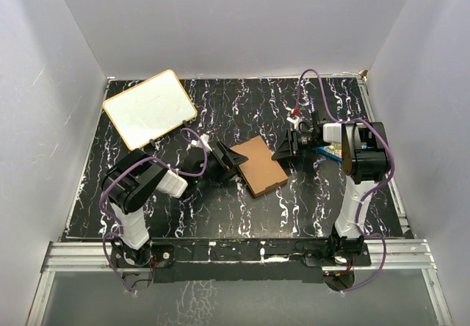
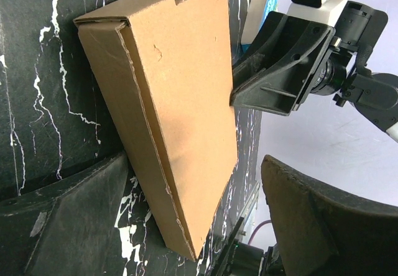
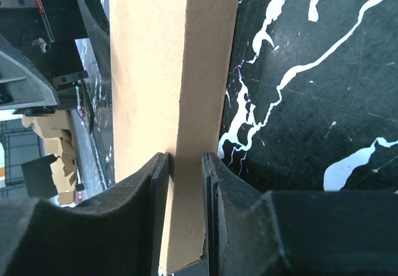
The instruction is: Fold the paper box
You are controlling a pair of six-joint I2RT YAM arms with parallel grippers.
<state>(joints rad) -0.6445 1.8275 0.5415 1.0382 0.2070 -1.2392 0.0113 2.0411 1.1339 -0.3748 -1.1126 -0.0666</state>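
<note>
The paper box is plain brown cardboard, folded into a flat closed shape, and lies on the black marbled table near the middle. In the left wrist view the paper box runs away from the camera, a slot showing at its far end. My left gripper is open, its fingers wide apart on either side of the box's near corner. My right gripper is shut on the thin side wall of the paper box. Seen from above, the left gripper and the right gripper sit at opposite ends of the box.
A white board with an orange rim lies at the back left of the table. A blue printed box shows partly behind the right wrist. Grey walls enclose the table on three sides.
</note>
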